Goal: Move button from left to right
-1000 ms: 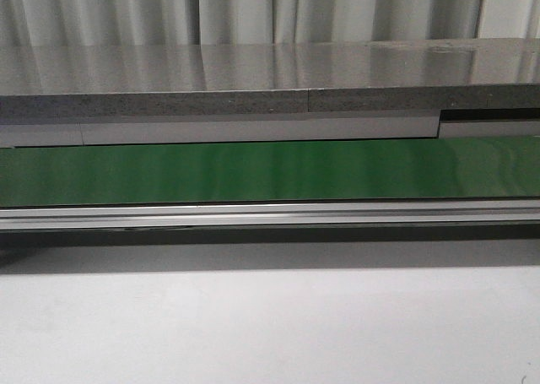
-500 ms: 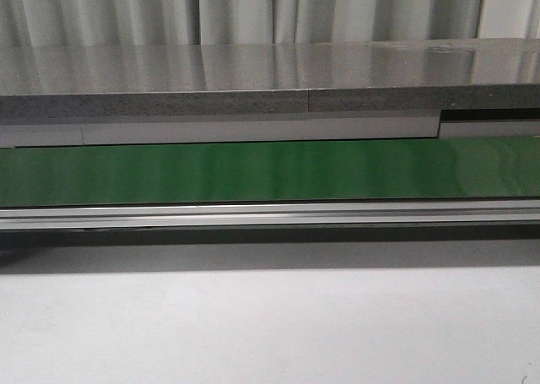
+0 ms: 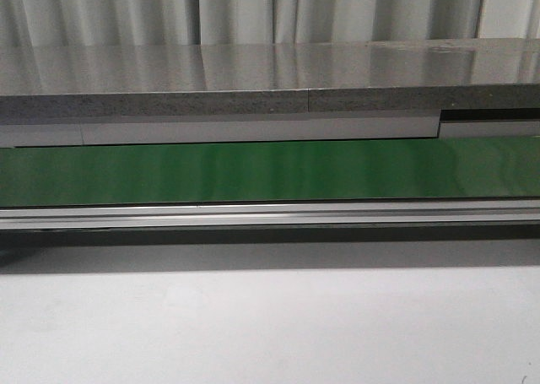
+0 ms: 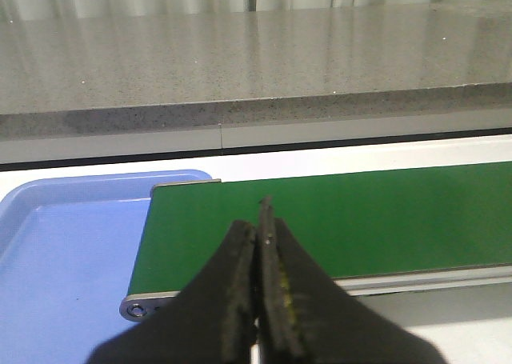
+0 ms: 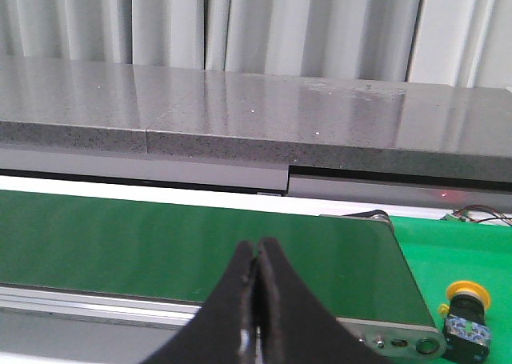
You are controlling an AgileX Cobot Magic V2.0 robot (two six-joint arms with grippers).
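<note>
The button (image 5: 466,318), with a yellow cap, black collar and a black block with blue bits, lies on a green surface just past the right end of the green conveyor belt (image 5: 200,244), in the right wrist view only. My right gripper (image 5: 258,256) is shut and empty, above the belt's near rail, to the left of the button. My left gripper (image 4: 260,220) is shut and empty, over the left end of the belt (image 4: 336,220). Neither gripper nor the button shows in the front view.
A blue tray (image 4: 64,252) sits at the belt's left end. A grey stone counter (image 3: 270,84) runs behind the belt (image 3: 270,171), with pale curtains beyond. An aluminium rail (image 3: 270,215) edges the belt's front; a white table surface (image 3: 270,325) lies before it.
</note>
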